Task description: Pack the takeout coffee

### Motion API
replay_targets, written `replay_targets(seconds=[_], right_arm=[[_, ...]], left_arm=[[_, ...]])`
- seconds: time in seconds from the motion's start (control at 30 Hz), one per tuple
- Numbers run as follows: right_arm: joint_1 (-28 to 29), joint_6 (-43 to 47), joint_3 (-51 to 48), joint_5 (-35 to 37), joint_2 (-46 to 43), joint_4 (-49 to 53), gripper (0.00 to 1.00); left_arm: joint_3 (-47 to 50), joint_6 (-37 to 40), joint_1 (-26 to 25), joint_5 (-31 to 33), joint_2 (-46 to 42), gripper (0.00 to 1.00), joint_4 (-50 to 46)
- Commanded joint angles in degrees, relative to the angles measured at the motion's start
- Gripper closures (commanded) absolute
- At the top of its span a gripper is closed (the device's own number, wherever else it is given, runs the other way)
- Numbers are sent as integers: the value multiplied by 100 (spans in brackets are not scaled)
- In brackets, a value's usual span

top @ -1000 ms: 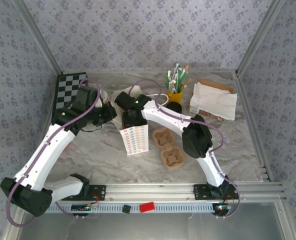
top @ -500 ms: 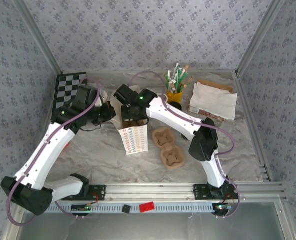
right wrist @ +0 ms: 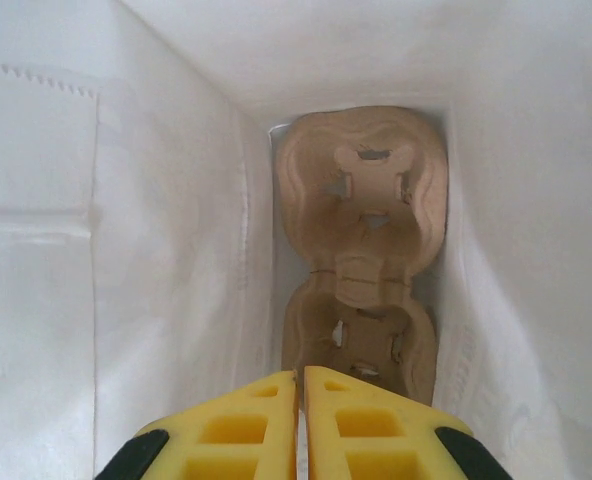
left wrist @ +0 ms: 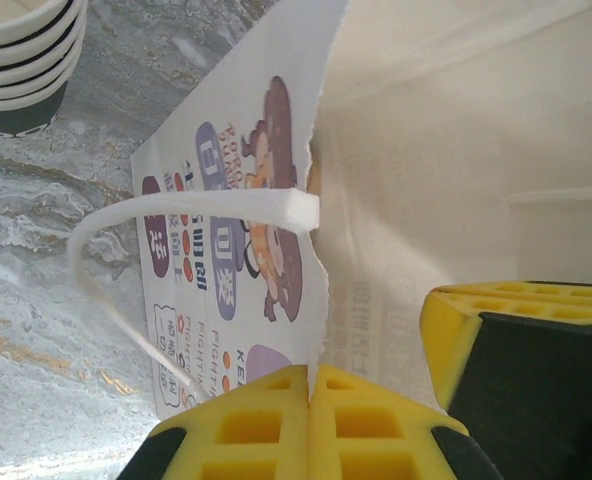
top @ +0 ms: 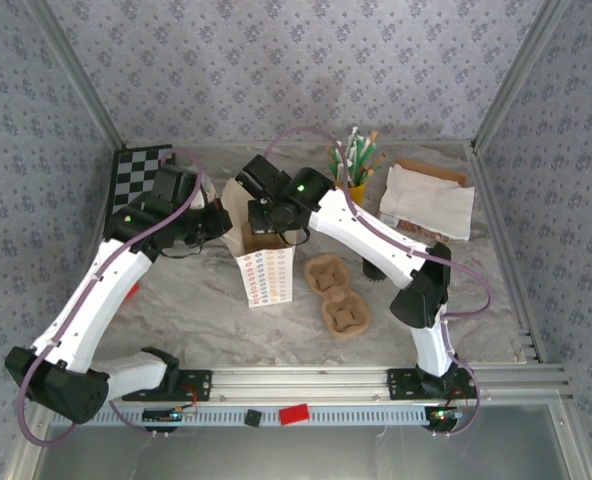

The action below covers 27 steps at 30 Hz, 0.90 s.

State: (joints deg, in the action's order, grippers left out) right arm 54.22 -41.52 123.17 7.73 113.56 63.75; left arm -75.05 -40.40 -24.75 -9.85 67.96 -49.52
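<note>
With the left gripper (left wrist: 311, 420) pinching the bag (left wrist: 216, 230) and the right gripper (right wrist: 301, 420) clenched empty, the light, crushable cup probably wanted a gentle side grip.

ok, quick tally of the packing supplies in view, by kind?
Paper bag: 1
Pulp carriers: 2
Cup stack: 1
Yellow cup of straws: 1
Napkin pile: 1
Checkered mat: 1
Total: 7

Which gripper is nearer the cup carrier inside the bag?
Right: the right gripper points down into the bag above the carrier; the left gripper pinches the bag's rim.
</note>
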Motion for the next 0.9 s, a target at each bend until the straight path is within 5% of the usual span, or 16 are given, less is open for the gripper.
replay_targets(seconds=[0.0,0.57,0.87], right_arm=[[30,97,189,96,-265,364,88],[-244,356,763,-153,-293,693,88],[-221,358,997,-231,-105,868,88]], left_arm=[[-303,181,35,-87,58,100,39],[-818,-76,171,-400,588,100,631],[-322,-315,431,-408,451,100,777]])
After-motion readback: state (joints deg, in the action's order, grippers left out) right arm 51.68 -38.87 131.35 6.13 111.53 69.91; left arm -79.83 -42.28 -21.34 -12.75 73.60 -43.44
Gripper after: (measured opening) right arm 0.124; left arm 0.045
